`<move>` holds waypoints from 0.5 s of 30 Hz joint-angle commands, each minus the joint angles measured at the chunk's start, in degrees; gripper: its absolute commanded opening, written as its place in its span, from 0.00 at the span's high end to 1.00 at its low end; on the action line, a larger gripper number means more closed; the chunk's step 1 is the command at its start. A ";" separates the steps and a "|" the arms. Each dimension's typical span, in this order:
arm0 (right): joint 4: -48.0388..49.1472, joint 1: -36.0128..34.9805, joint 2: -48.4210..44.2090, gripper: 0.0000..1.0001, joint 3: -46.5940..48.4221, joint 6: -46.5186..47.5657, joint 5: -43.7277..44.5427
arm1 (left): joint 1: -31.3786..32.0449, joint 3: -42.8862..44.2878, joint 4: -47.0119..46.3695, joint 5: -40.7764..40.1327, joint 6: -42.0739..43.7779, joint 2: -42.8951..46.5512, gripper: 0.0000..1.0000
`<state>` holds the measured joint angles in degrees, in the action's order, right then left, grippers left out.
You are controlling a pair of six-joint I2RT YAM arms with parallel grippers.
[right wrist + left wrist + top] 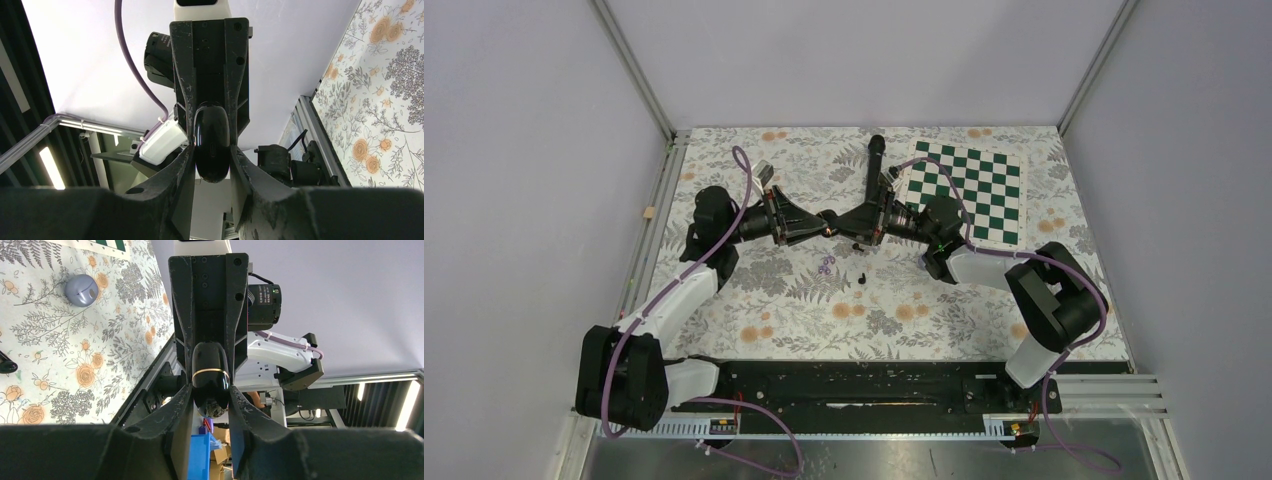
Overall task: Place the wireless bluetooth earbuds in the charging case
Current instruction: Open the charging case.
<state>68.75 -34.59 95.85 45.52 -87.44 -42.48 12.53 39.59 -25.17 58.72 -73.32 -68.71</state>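
Observation:
A glossy black charging case is held above the mat between both grippers. My left gripper comes from the left and is shut on one end. My right gripper comes from the right and is shut on the other end. In the left wrist view the case shows a gold ring and sits between my fingers. In the right wrist view the case fills the gap between the fingers. A small purple looped thing and two black earbuds lie on the mat just below the grippers.
A long black microphone lies behind the grippers. A green-and-white chessboard lies at the back right. A round grey-purple object rests on the floral mat near the chessboard. Metal rails bound the table.

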 commanded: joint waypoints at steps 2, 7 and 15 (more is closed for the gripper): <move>7.37 -0.11 0.48 1.00 1.37 -3.72 1.00 | 0.54 0.45 -5.98 -0.50 -1.13 0.32 1.00; 16.05 -0.04 5.56 1.00 2.17 -10.73 1.82 | 0.56 -0.83 -12.38 0.84 -4.87 0.75 1.00; 16.37 -0.09 6.95 1.00 3.83 -12.33 0.26 | 0.37 -2.55 -31.35 2.01 -16.66 0.00 1.00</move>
<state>82.67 -34.50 101.49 46.48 -98.70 -42.39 12.25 36.91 -38.09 58.26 -81.84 -68.75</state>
